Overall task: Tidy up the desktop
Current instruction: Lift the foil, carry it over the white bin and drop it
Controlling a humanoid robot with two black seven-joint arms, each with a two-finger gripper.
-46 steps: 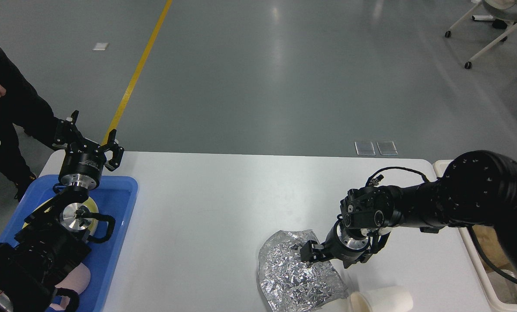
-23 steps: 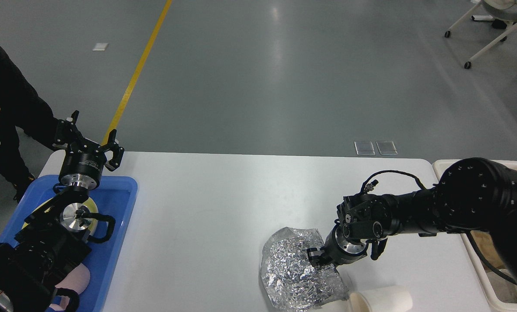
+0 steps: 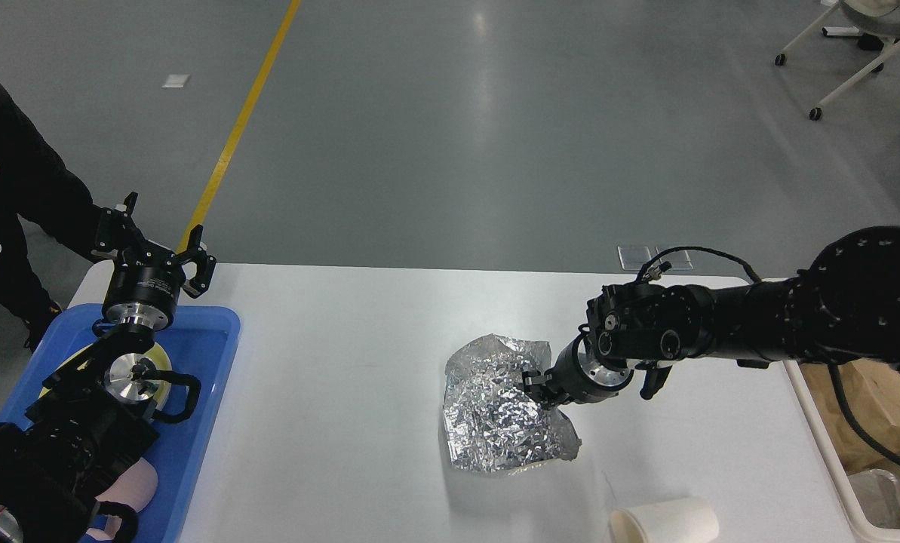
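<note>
right claw [image 3: 534, 381]: pinching the right part of the foil, its fingers pressed into the crinkled sheet; the fingers are dark and mostly hidden by the foil.
foil [image 3: 495, 411]: a crumpled silver sheet near the middle-right of the desktop; its upper right part is raised at the claw, and a shadow lies under its near edge.
right arm [image 3: 721, 332]: comes in from the right edge, reaches left across the desktop, a black cable loops over its wrist.
cup [image 3: 665, 520]: white paper cup lying on its side at the near edge of the desktop, apart from the foil, open mouth to the left.
desktop [image 3: 359, 392]: large white top with rounded corners, it fills the lower half of the view; the tray is on its left end.
bin [image 3: 872, 452]: cream, just beside the right end of the desktop, brown paper inside.
left claw [image 3: 155, 237]: spread, empty, held up above the far end of the tray.
tray [image 3: 201, 377]: blue, it holds a yellow round item partly hidden by the left arm.
person [image 3: 12, 204]: in dark clothes, at the far left beside the desktop.
</note>
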